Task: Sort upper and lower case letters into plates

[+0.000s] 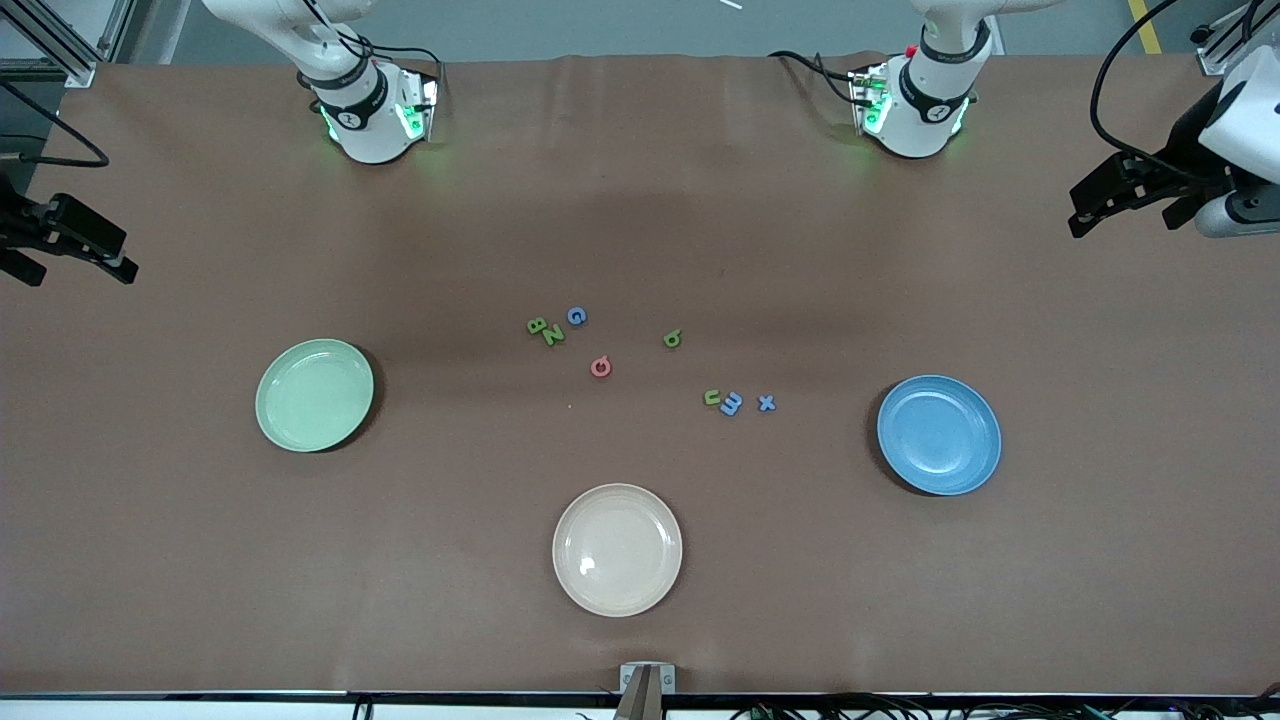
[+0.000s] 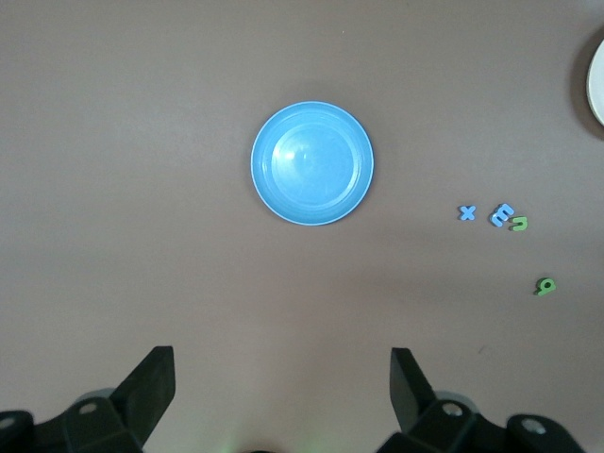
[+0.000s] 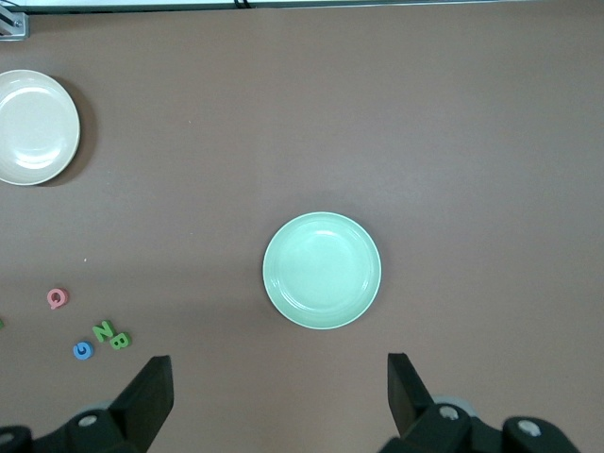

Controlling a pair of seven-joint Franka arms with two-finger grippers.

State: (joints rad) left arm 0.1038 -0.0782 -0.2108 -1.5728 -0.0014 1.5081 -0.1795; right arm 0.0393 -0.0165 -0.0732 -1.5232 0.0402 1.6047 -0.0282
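Light fell evenly from overhead, bright and soft, across the brown table (image 1: 200, 560). Each plate cast a short dark shadow at one rim. A small glare spot sat on the cream plate (image 1: 617, 549), and the blue plate (image 2: 312, 163) carried a faint sheen. All views were sharp.

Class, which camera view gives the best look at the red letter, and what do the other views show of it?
The right wrist view shows the red letter best: it appears largest there, lying flat on the table near the green and blue letters. The front view shows it smaller, among the scattered letters. The left wrist view does not show it.
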